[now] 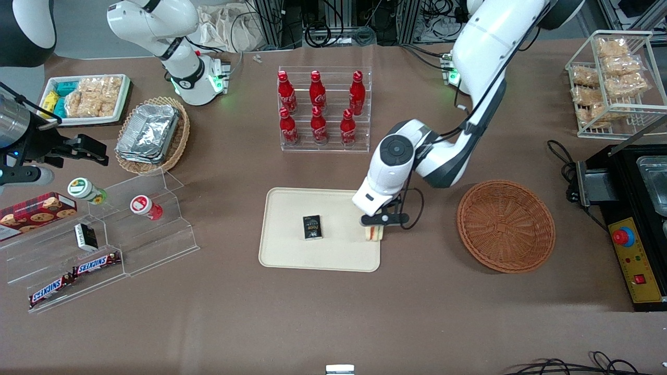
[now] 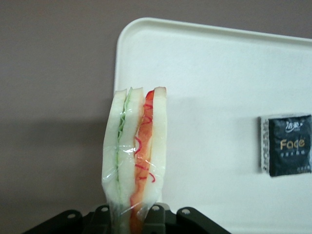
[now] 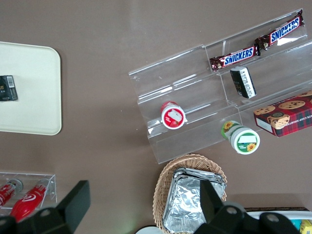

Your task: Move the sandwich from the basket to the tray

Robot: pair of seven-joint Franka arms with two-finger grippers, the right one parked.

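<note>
My left gripper (image 1: 376, 223) is shut on the sandwich (image 1: 374, 234), a clear-wrapped wedge of white bread with red, orange and green filling. It holds the wedge upright over the cream tray (image 1: 292, 252), at the tray's edge nearest the basket (image 1: 505, 226). Whether the wedge touches the tray I cannot tell. The round reddish-brown basket has nothing in it. In the left wrist view the sandwich (image 2: 136, 146) rises from between the dark fingers of the gripper (image 2: 131, 217), with the tray (image 2: 219, 73) underneath.
A small black packet (image 1: 312, 227) (image 2: 287, 151) lies mid-tray. A clear rack of red bottles (image 1: 324, 109) stands farther from the camera than the tray. A black machine (image 1: 635, 224) and a wire snack rack (image 1: 609, 78) sit toward the working arm's end, clear shelves (image 1: 104, 234) toward the parked arm's.
</note>
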